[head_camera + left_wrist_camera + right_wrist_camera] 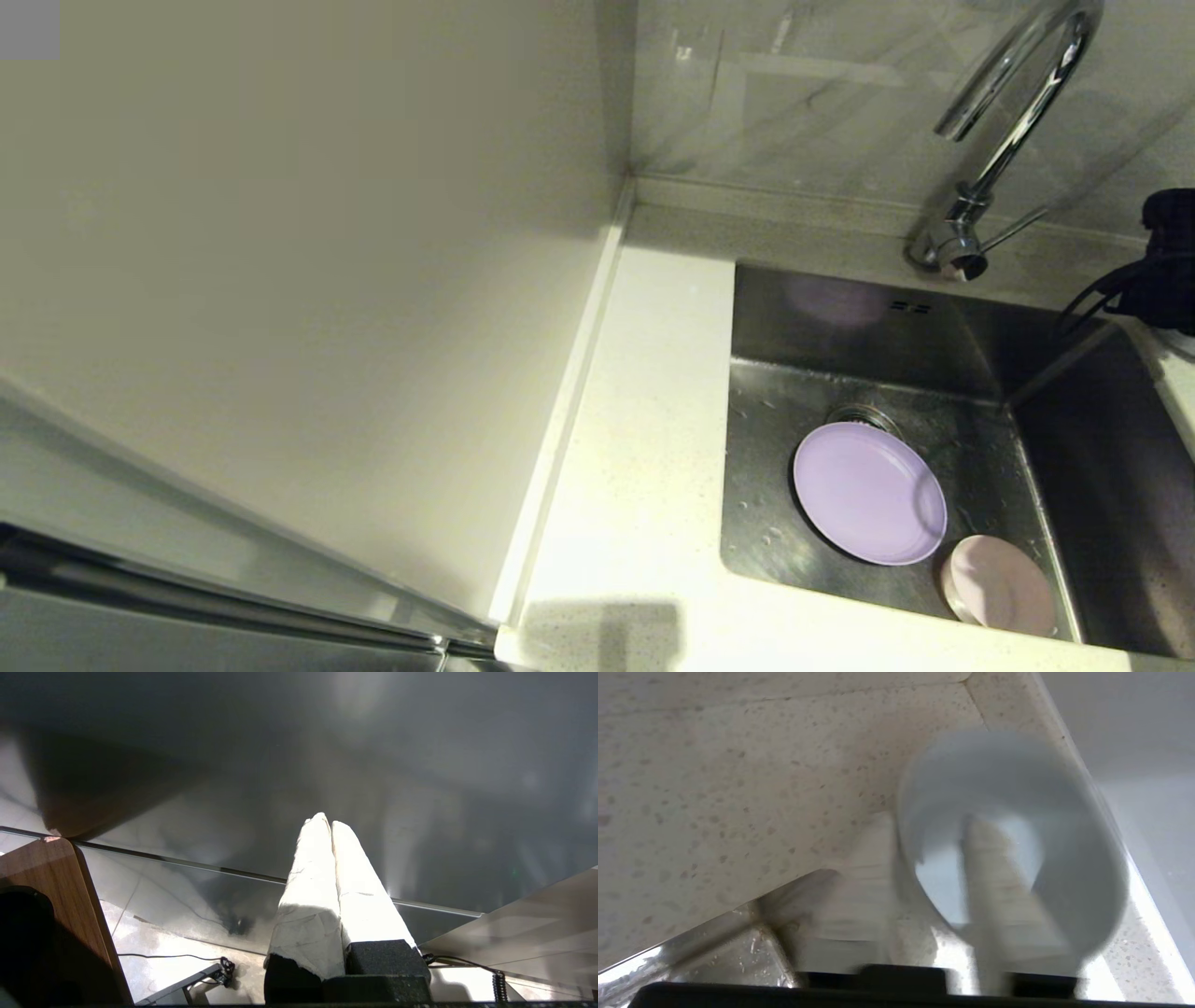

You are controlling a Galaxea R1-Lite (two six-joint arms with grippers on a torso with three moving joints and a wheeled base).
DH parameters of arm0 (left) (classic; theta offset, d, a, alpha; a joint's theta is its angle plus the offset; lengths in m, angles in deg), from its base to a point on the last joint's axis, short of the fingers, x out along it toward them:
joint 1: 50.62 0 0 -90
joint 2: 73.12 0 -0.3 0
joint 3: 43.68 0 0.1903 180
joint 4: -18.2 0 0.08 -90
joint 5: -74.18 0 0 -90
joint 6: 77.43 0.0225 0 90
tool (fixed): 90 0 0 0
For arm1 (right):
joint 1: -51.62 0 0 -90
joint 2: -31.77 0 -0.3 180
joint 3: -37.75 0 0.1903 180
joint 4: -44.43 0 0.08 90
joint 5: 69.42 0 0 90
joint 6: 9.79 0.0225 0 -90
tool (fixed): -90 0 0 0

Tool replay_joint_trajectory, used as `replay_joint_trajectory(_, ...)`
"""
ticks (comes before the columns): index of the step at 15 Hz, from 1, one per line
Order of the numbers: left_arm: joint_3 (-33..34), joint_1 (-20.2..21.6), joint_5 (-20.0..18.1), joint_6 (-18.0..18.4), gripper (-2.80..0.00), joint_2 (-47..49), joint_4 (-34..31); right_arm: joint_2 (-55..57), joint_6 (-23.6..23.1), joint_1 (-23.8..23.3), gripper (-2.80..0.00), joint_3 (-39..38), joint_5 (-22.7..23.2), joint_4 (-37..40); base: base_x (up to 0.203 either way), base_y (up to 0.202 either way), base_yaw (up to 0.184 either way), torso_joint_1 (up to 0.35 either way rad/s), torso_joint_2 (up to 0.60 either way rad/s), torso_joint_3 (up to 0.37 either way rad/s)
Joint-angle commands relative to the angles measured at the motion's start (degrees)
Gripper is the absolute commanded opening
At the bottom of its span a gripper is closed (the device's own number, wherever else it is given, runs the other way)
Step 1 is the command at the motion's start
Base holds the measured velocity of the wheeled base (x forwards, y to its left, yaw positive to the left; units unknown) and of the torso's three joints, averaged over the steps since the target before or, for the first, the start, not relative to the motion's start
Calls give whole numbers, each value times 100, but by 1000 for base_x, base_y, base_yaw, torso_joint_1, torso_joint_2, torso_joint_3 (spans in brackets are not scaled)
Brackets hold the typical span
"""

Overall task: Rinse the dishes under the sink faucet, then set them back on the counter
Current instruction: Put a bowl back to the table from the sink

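Observation:
The lavender plate (868, 492) lies on the floor of the sink (775, 448), next to the drain. The pale pink bowl (999, 583) sits at the sink's near right corner. In the right wrist view the white mug (1064, 812) rests on the speckled counter (738, 788), its mouth toward the camera. My right gripper (924, 826) is open and straddles the mug's wall, with one finger inside and one outside. The inner finger stands clear of the wall. The faucet (1018, 112) arches over the sink's back right. My left gripper (331, 821) is shut, empty and parked low.
My right arm (1162, 271) shows as a black shape at the far right, past the sink. A broad strip of white counter (644, 448) runs left of the sink, bounded by a raised edge strip (569, 392). The grey marbled wall stands behind.

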Motion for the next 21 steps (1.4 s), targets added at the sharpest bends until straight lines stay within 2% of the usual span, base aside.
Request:
replay_joint_trajectory(1,18,-4,0,-2,-280,0,4,-5,-4,-1,0,-7,-19,-1,0,0,0,0,0,0)
replay_joint_trajectory(8,18,2,0,-2,-280,0,7,-448,-8,7,0,-162,-119,7,0,0,0,0,0,0)
replay_joint_trajectory(11,18,2,0,-2,-280,0,6,-1138,-18,127,0,-770,0,33,0,0,0,0,0,0)
replay_joint_trajectory(13,18,-5,0,-2,-280,0,7,-1787,-33,426,0,-1555,315,45,0,0,0,0,0,0)
replay_joint_trajectory(16,18,2,0,-2,-280,0,6,-2488,-50,1123,0,-2825,614,77,0,0,0,0,0,0)
replay_joint_trajectory(19,18,2,0,-2,-280,0,-2,-2685,-186,1813,0,-3874,682,69,0,0,0,0,0,0)
replay_joint_trajectory(21,15,2,0,-2,-280,0,-2,-2464,-221,2078,0,-4158,670,49,0,0,0,0,0,0)
